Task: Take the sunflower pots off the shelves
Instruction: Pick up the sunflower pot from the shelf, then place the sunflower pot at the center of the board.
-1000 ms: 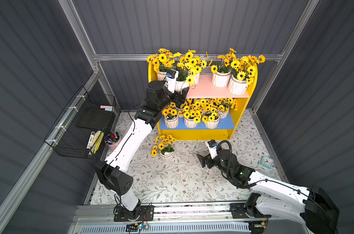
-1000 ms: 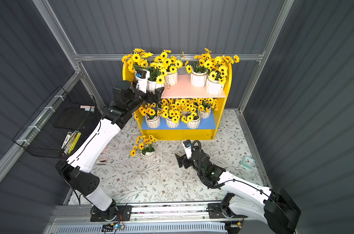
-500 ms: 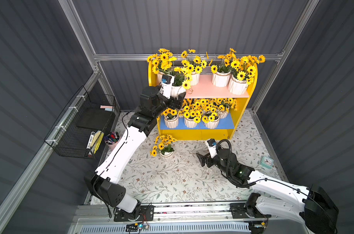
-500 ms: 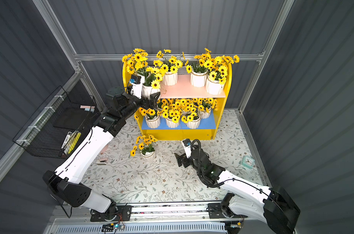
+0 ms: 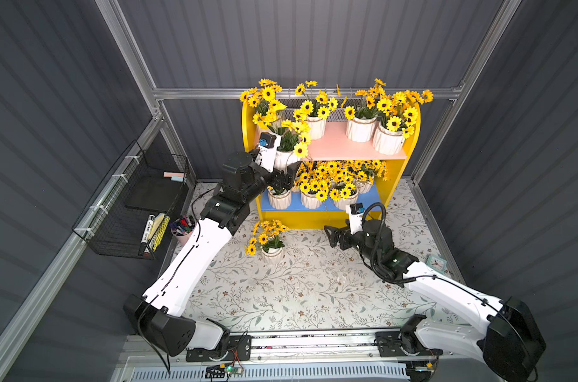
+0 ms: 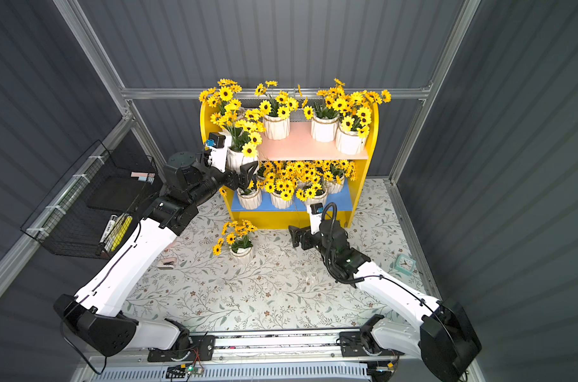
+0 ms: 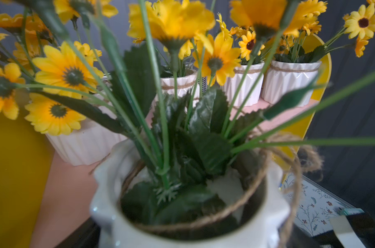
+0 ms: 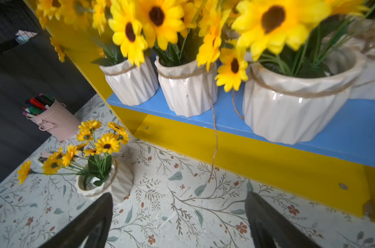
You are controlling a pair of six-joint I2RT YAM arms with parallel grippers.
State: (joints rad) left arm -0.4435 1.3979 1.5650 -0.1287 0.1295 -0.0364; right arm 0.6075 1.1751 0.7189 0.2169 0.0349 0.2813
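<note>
Jaws, left gripper (image 5: 286, 170): closed on the held pot (image 5: 282, 158); you see one black finger (image 6: 248, 172) against its wall, the opposite finger hidden behind it
Position, held pot: upright at the left front corner of the pink upper board (image 5: 340, 148); you cannot tell whether its base is clear of the board
Jaws, right gripper (image 5: 329, 235): spread wide and empty, low over the floral mat (image 5: 281, 297), just in front of the shelves (image 5: 314, 220)
Load, pink upper board: four sunflower pots (image 5: 360, 129) stand on it, one back left, one mid-back, two just beside each other at the right end
Load, blue lower board (image 5: 370, 200): a crowded row of pots with overlapping blooms; you cannot count them reliably
Position, pot on the mat (image 5: 271, 254): stands off the shelves, near their left front foot, between the two arms
</note>
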